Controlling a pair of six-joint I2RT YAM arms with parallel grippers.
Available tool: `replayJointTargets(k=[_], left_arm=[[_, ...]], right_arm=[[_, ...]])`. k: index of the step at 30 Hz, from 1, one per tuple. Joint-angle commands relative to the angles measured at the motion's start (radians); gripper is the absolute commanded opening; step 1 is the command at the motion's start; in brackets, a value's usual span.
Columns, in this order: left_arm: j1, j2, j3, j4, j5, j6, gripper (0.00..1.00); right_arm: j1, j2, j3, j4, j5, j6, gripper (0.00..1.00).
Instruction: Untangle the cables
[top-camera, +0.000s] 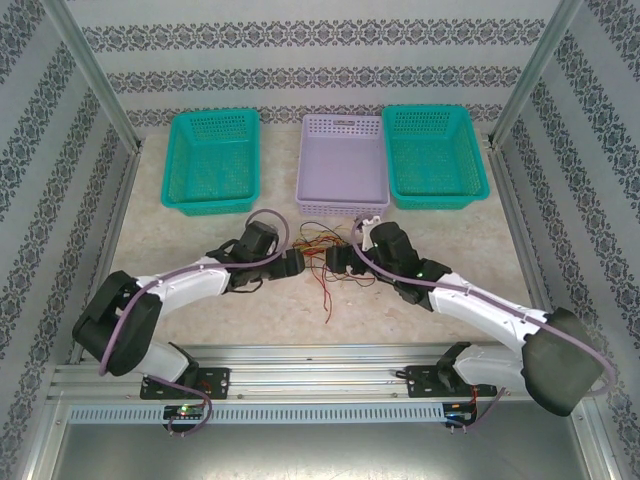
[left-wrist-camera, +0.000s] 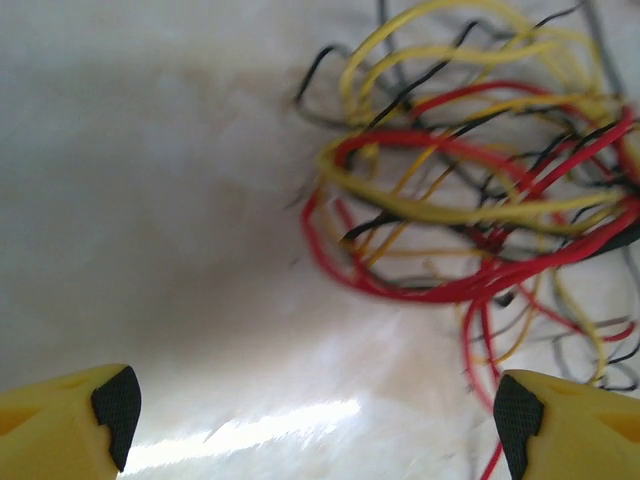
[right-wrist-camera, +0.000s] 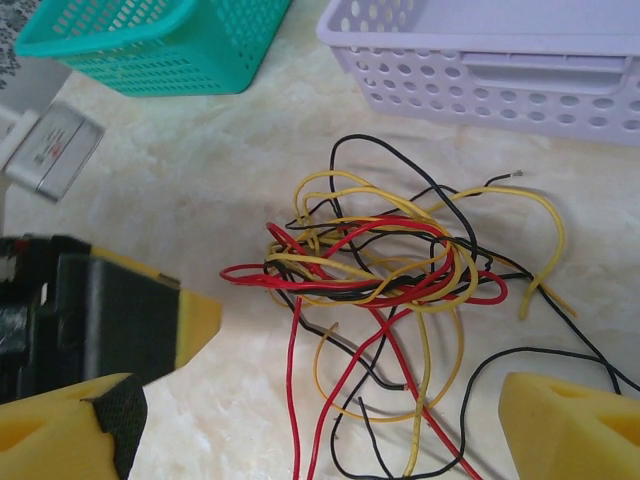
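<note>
Two grippers are facing each other in the top view. The left gripper and the right gripper are hovering near one another at the middle of the table. The cables are lying in a knot between and just beyond them, in front of the lilac basket, with one red strand trailing toward the arm bases.

In the left wrist view, we are seeing yellow fingertips spread wide at both lower corners, gripping nothing. The cables are sitting ahead and to the right. Their red, yellow and black loops are crossing tightly and are a little blurred.

In the right wrist view, the fingers are likewise standing wide and empty. Loose red and black ends are running down between them, and the knot is lying ahead, near the basket wall.

We are judging the risk this way: closing on the dense middle would be pinching several strands at once. Pulling would then be tightening the knot or dragging the whole bundle. With the grippers this near each other, they could also be colliding.
</note>
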Motion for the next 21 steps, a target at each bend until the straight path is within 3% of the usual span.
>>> replayJointTargets(k=[1, 8, 14, 18, 21], left_arm=[[-0.019, 0.042, 0.048, 0.107, 0.023, 0.036, 0.92], [-0.021, 0.168, 0.103, 0.157, 0.042, 0.099, 0.82], [-0.021, 0.200, 0.135, 0.138, 0.026, 0.132, 0.75], [-0.022, 0.222, 0.140, 0.162, 0.030, 0.139, 0.64], [-0.021, 0.226, 0.136, 0.196, 0.052, 0.133, 0.63]], right_arm=[[0.009, -0.035, -0.031, 0.037, -0.032, -0.036, 0.92], [0.011, -0.070, -0.051, 0.031, -0.055, -0.047, 0.92], [0.012, -0.090, -0.056, 0.027, -0.061, -0.053, 0.93], [0.013, -0.074, -0.049, 0.032, -0.078, -0.043, 0.93], [0.015, -0.058, -0.047, 0.040, -0.088, -0.036, 0.93]])
